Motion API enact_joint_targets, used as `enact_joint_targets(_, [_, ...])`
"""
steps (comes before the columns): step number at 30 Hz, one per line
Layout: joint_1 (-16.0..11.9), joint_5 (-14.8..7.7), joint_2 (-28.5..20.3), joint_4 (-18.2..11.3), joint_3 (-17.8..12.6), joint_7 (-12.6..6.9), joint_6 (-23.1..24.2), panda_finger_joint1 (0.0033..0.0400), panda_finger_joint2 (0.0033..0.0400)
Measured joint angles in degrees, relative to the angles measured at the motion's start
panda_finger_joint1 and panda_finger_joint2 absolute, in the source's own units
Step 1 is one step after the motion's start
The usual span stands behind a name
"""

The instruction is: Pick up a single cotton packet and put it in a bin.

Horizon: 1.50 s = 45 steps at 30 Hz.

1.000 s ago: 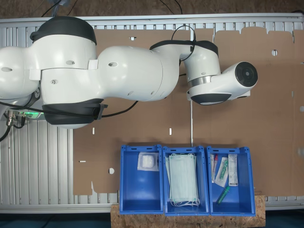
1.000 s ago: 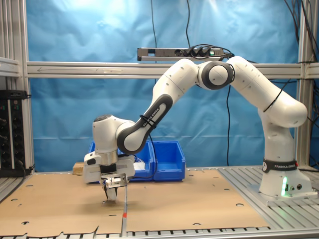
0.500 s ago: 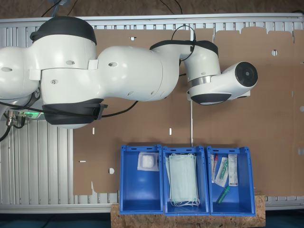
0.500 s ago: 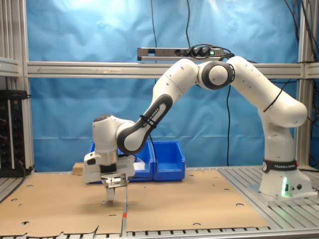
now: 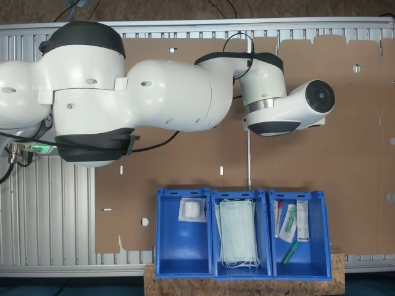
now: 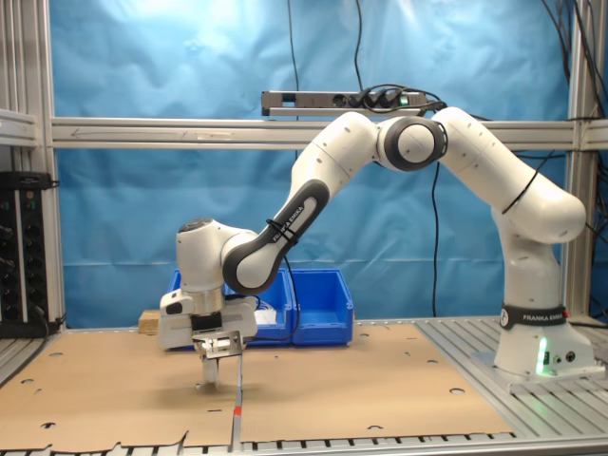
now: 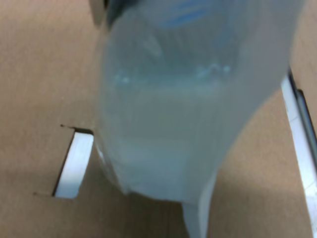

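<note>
Arm's bulk overhangs the cardboard sheet and hides the gripper in first exterior view; three blue bins, the bin at first exterior view's left with one cotton packet, the gripper low over cardboard, pinching another pale packet.

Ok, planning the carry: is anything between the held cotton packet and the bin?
Nothing visible. The cotton packet hangs in the jaws above bare cardboard, and open cardboard runs to the bin, whose top is open.
</note>
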Motion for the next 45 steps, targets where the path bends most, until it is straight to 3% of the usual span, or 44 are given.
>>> enact_joint_targets(15, [0.5, 0.0, -3.0, -0.5, 0.0, 0.00, -2.3, 0.0053, 0.0053])
enact_joint_targets(30, [2.0, 0.0, -18.1, -1.5, 0.2, 0.00, -10.8, 0.0053, 0.0053])
enact_joint_targets(39, [2.2, 0.0, -27.6, -5.8, 0.2, 0.00, -12.8, 0.0053, 0.0053])
enact_joint_targets(45, [2.2, 0.0, -34.4, -11.2, 0.2, 0.00, -13.8, 0.0053, 0.0053])
